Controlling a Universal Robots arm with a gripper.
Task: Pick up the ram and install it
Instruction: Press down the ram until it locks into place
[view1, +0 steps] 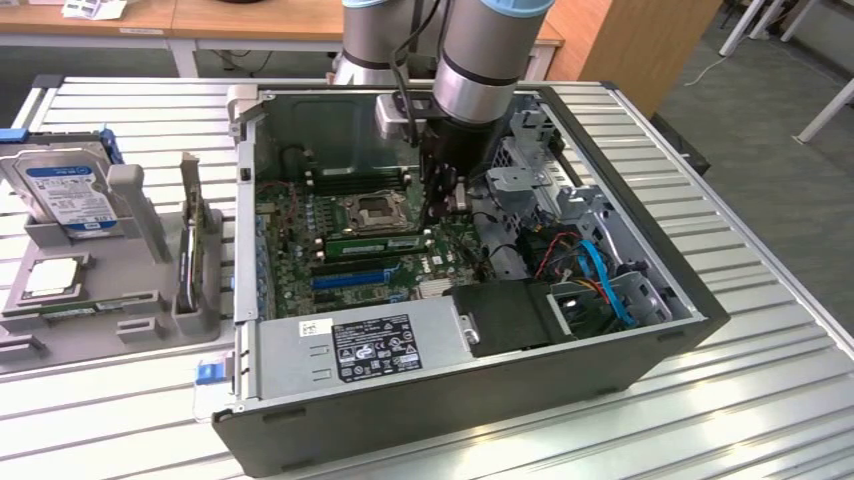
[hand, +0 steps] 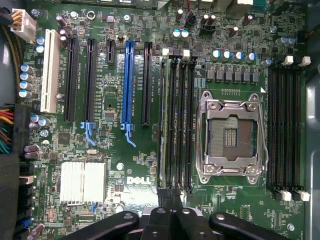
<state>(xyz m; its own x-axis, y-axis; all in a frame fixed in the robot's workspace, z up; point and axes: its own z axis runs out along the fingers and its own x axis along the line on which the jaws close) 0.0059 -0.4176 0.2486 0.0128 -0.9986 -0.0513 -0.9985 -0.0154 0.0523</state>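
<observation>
The ram (view1: 378, 243) is a long green stick standing on edge in a memory slot beside the empty processor socket (hand: 230, 135). From the wrist it is seen edge-on as a thin green line (hand: 161, 120) along the outermost slot of that bank. My gripper (view1: 435, 222) reaches down into the open computer case, over the ram's end at the exterior view's right. Its black fingers (hand: 159, 212) are shut together, tips right at that end of the stick (hand: 167, 194). Whether they pinch the board or rest on its top edge I cannot tell.
The case walls (view1: 641, 300), power supply (view1: 380, 345) and drive cage with cables (view1: 587, 270) hem in the board. Blue and black expansion slots (hand: 127, 85) lie beside the memory bank. A grey tray (view1: 27, 345) outside holds a hard drive (view1: 67, 190), a processor (view1: 54, 275) and an upright card.
</observation>
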